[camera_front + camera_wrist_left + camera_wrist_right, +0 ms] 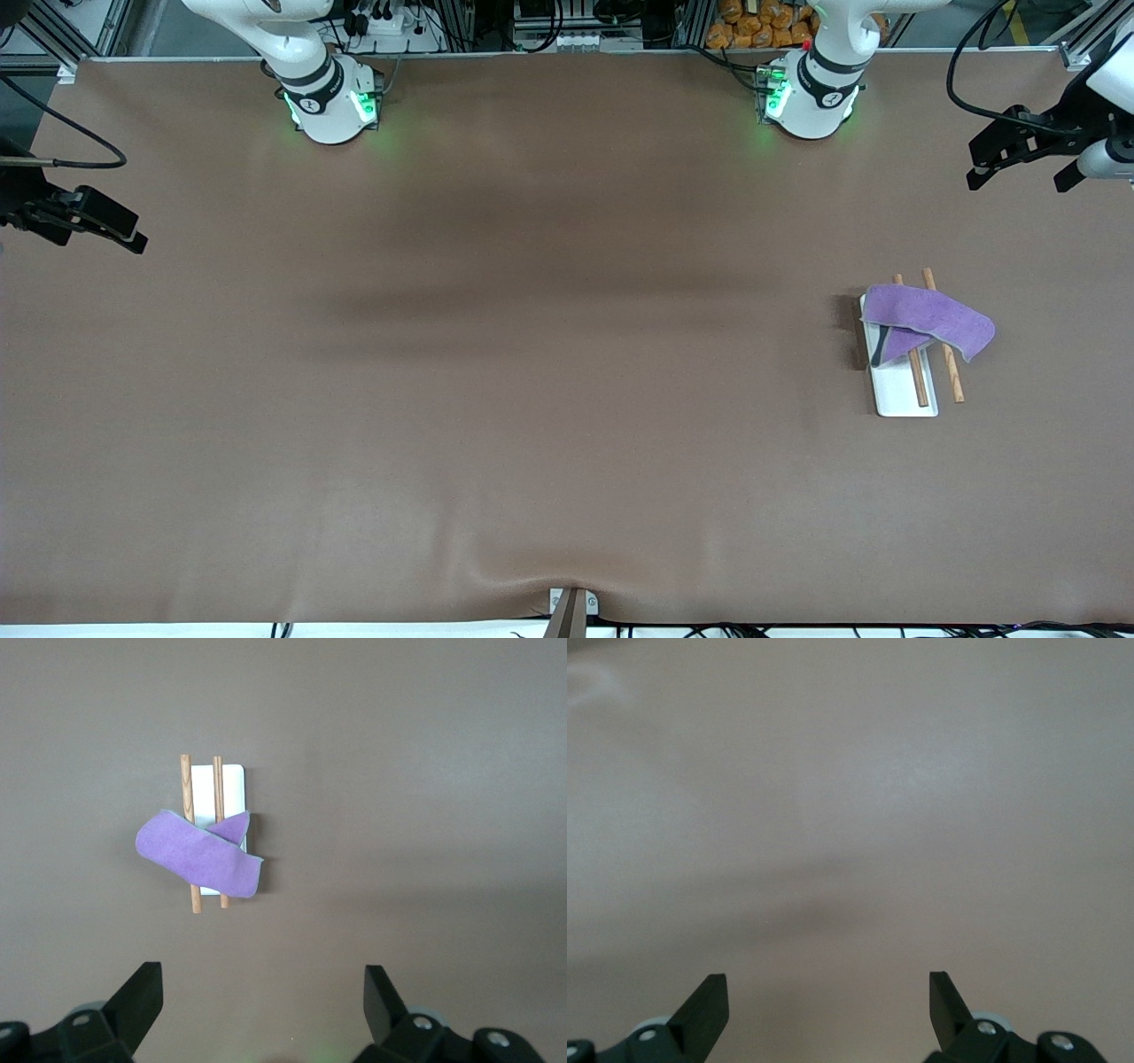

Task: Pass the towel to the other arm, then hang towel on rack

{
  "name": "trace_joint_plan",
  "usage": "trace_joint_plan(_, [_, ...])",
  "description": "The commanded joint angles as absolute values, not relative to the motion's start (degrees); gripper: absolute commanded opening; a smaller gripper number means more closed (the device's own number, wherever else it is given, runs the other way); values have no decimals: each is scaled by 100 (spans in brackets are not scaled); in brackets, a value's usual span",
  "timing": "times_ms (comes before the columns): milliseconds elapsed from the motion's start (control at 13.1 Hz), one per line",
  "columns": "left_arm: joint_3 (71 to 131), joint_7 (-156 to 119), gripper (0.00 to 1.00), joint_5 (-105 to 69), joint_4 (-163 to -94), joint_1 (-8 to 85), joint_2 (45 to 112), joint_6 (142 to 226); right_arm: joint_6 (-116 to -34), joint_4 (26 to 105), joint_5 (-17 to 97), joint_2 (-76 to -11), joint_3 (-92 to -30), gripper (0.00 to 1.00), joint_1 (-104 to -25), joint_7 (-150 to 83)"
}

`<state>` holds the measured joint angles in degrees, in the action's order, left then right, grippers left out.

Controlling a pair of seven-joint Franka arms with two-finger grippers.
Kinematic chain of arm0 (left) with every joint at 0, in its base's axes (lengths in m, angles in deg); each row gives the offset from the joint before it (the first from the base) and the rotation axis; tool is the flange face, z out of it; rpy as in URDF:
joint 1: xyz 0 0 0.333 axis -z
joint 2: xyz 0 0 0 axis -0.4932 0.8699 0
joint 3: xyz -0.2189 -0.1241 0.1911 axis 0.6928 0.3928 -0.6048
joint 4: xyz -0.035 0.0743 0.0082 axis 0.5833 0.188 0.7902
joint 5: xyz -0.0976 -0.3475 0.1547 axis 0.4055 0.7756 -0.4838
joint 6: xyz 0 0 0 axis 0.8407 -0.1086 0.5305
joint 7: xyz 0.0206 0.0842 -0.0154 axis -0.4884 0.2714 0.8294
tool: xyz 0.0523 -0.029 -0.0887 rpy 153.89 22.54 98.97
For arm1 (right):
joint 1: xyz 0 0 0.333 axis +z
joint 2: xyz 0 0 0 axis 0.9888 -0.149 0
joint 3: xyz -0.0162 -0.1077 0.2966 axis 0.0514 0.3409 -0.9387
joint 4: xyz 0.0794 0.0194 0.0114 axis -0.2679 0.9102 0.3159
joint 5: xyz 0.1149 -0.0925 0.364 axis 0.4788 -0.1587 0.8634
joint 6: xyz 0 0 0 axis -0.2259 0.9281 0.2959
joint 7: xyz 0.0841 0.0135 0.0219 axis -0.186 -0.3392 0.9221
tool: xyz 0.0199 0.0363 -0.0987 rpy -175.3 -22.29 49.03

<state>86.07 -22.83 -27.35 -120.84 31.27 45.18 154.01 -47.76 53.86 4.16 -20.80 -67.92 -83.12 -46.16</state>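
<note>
A purple towel (930, 317) hangs draped over the top of the rack, covering its crosspiece, toward the left arm's end of the table. The rack's white base (899, 394) and two brown rods (952, 372) show below the cloth. In the left wrist view the towel (199, 855) lies across both rods over the white base (232, 784). My left gripper (1019, 177) hovers open and empty at the left arm's end of the table, away from the rack; its jaws (263, 979) stand wide. My right gripper (124, 232) waits open at the right arm's end, and the view from its wrist has only bare table between the jaws (828, 983).
Brown cloth covers the whole table (532, 399). Both arm bases (332, 106) stand along the edge farthest from the front camera. A small clamp (571, 607) sits at the table's nearest edge, midway along it.
</note>
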Motion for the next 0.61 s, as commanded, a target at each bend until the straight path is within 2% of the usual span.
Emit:
trace_joint_plan(0, [8585,-2085,100,-2820,-12158,3175,4382,15064,-4727,5292,321,-2095,-6780,100,-8293,-4571])
trace_joint_plan(534, [8568,-1838,100,-2837,-11920,3271,4540,15018,-4718,5292,338,-2095,-6762,100,-8319,-4571])
